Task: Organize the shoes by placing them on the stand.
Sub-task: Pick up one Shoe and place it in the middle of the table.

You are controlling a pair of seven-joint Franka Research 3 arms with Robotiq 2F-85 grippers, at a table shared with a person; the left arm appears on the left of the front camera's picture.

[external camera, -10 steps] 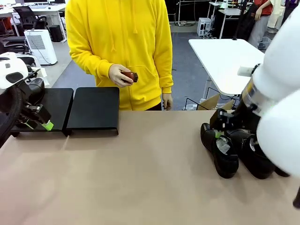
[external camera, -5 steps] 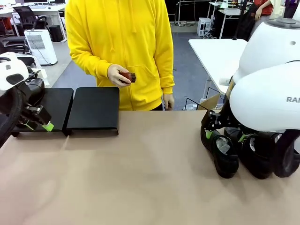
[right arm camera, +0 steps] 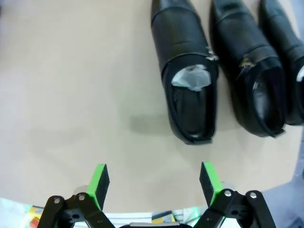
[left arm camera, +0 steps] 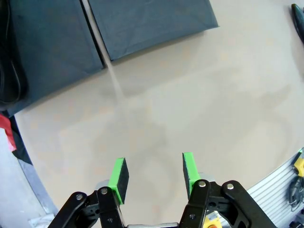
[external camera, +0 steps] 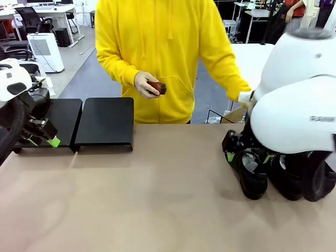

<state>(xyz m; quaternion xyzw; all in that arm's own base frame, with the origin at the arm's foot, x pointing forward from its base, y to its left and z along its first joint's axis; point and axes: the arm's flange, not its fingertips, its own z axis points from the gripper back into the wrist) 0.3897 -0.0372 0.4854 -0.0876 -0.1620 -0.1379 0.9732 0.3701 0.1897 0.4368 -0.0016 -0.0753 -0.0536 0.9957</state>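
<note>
1. The shoes lie in a row on the worktop, toes toward 12 o'clock in my right wrist view, heels toward 6 o'clock. I see three of them there, glossy black, close beside each other.
2. The shoe at the 9 o'clock end of that row has white paper stuffing in its opening. Its heel lies just past my pads, toward 1 o'clock from the gap.
3. In the front view the row sits at about 4 o'clock on the worktop, partly behind my right arm's white body.
4. The stand is well apart from them, at about 10 o'clock on the worktop: two flat black platforms side by side, the right one bare on top, the left one with a black shoe on it.
5. My right tool hangs over the worktop with its fingers wide apart and nothing between the pads.
6. My left tool sits at the stand's 9 o'clock end, fingers apart, with bare worktop between them. In its wrist view the stand lies toward 11 o'clock.
7. At 12 o'clock, across the worktop, a person in a yellow hoodie stands. One hand holds a small reddish-brown brush above the stand's far edge.
</note>
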